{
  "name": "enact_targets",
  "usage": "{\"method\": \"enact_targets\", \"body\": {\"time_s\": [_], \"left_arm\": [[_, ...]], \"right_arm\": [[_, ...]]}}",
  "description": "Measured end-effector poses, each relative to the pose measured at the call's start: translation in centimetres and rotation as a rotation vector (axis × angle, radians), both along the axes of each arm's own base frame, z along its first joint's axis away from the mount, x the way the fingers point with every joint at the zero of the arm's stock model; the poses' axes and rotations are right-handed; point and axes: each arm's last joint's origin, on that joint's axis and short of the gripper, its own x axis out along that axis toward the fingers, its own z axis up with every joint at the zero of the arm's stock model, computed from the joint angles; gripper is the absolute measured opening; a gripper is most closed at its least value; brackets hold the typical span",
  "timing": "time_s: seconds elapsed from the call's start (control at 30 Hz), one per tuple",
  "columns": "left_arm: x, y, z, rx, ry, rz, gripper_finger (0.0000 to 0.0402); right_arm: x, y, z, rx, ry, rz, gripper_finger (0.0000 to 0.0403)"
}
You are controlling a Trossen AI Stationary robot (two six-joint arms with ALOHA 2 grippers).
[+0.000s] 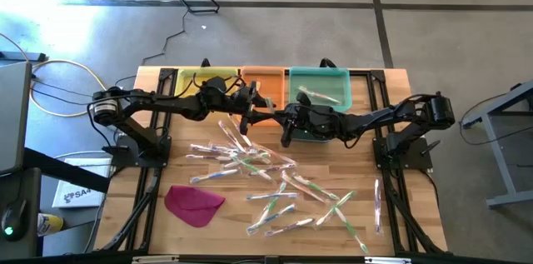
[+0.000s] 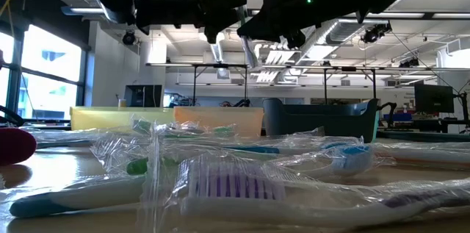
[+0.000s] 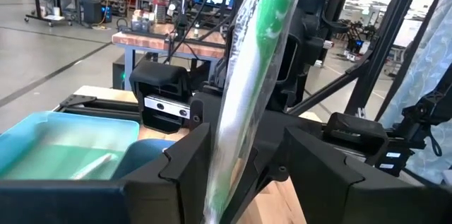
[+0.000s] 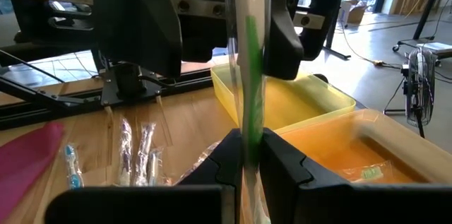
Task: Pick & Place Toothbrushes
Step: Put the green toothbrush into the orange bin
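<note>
At centre frame in the high view, over the table's far half, a green toothbrush (image 4: 248, 75) hangs between both grippers. I read this as a handover. My right gripper (image 4: 247, 155) is pinched shut on it; the left gripper (image 3: 244, 164) stands wide around it, apparently not clamping. Next, the right lets go, then I carry it to a bin (image 1: 320, 85).

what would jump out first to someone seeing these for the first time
Both arms meet above the table's middle, in front of the bins, around one green toothbrush in a clear wrapper. The right end effector is shut on it, and it also stands between the open fingers of the left end effector. Below, wrapped toothbrushes lie strewn over the wooden table.
</note>
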Motion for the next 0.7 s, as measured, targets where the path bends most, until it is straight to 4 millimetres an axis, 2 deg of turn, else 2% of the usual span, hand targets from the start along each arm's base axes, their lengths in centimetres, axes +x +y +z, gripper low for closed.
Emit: {"method": "enact_targets", "body": {"time_s": [0.5, 0.7], "left_arm": [[-0.01, 0.01, -0.04, -0.001, 0.001, 0.003, 0.0172], [-0.01, 0.02, -0.04, -0.001, 0.001, 0.004, 0.013]], "right_arm": [[0.0, -0.01, 0.0, -0.001, 0.0, -0.003, 0.0027], [0.0, -0.01, 0.0, 0.0, 0.0, -0.002, 0.0027]]}}
